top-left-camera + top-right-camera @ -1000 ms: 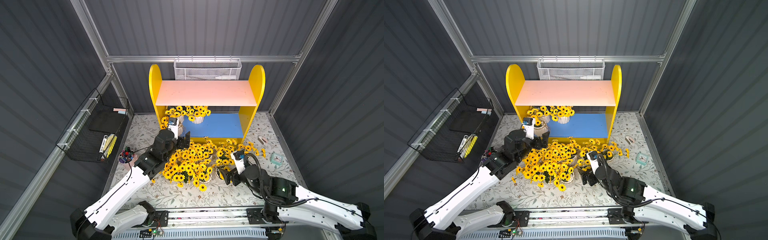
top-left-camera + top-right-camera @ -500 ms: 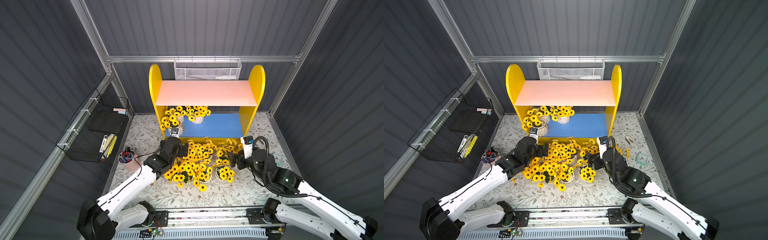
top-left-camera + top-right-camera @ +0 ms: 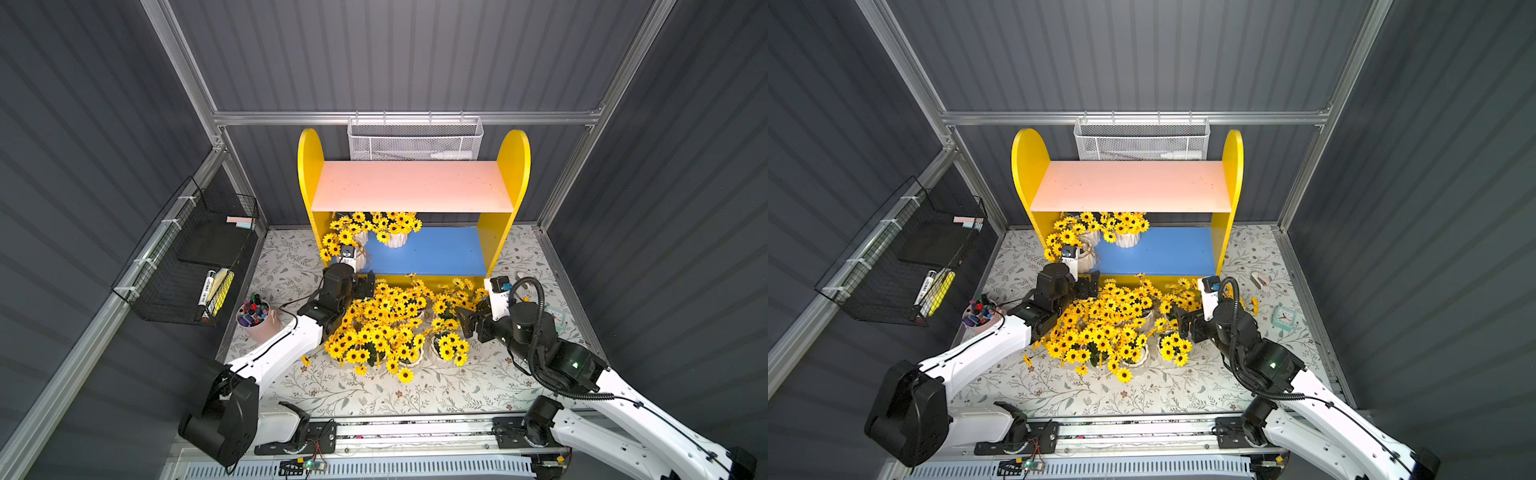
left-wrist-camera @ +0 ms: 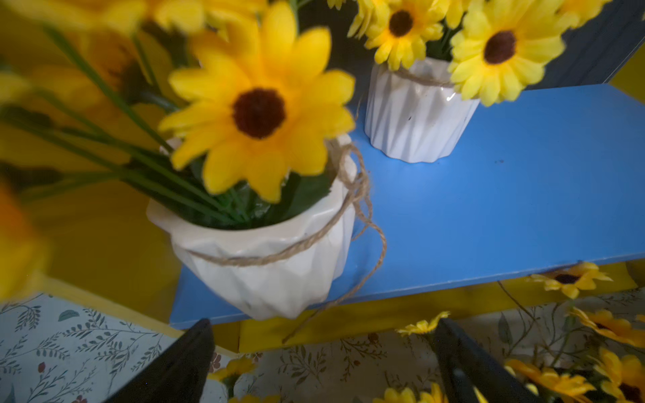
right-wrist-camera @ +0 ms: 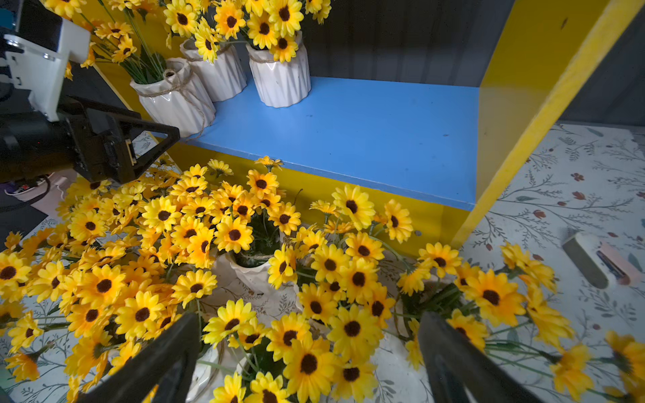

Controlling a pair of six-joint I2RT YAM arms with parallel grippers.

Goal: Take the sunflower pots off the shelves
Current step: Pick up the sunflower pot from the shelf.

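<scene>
The shelves (image 3: 411, 187) have a bare pink upper board. On the blue lower board (image 3: 436, 253), three sunflower pots stand at the left: one at the front edge (image 3: 360, 259) (image 4: 272, 268) and two behind it (image 3: 395, 240) (image 5: 220, 73). Several more sunflower pots (image 3: 395, 328) crowd the table in front of the shelves. My left gripper (image 4: 323, 324) is open, low before the front-edge pot and not touching it. My right gripper (image 5: 309, 315) is open over the right side of the table cluster, holding nothing.
A pink cup of markers (image 3: 254, 318) stands left of the left arm. A black wire basket (image 3: 195, 257) hangs on the left wall, and a white mesh basket (image 3: 415, 139) behind the shelves. A small teal clock (image 3: 1283, 318) and a stapler-like thing (image 3: 1260, 280) lie at the right.
My right gripper has drawn back from the front of the flower cluster toward its right side. The left arm has sunk lower, its gripper staying by the shelf's front left corner.
</scene>
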